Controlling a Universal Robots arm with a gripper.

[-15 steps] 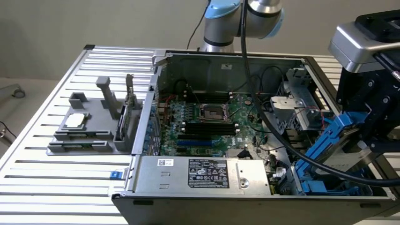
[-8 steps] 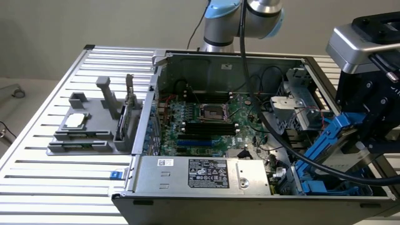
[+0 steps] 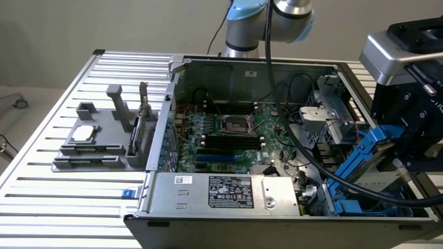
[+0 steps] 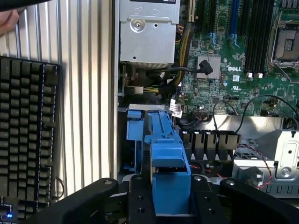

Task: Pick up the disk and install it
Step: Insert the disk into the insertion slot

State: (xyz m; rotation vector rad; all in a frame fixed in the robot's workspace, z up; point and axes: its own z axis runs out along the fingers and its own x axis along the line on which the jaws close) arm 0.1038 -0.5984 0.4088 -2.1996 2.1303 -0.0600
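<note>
arm (image 3: 271, 21): angled down | end effector (image 4: 171, 199): fingers (image 4: 140, 200) closed in a grip

"DELL" in white letters on the green motherboard (image 4: 233, 74), small print on the power supply's label (image 3: 232, 191), too fine to read

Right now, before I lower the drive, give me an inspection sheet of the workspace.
Surface: slatted aluminium table, carrying the open computer case.
Job's things: the disk in its blue carrier, tilted, with its lower end close to the blue drive bay at the exterior view's right.
Clutter: grey fixture with a small square chip on it; keyboard beside the case.
Grippers: gripper shut on the disk.
Cables: black cable hangs from the arm across the motherboard toward the gripper.
Surroundings: a person's fingertip near the keyboard.
</note>
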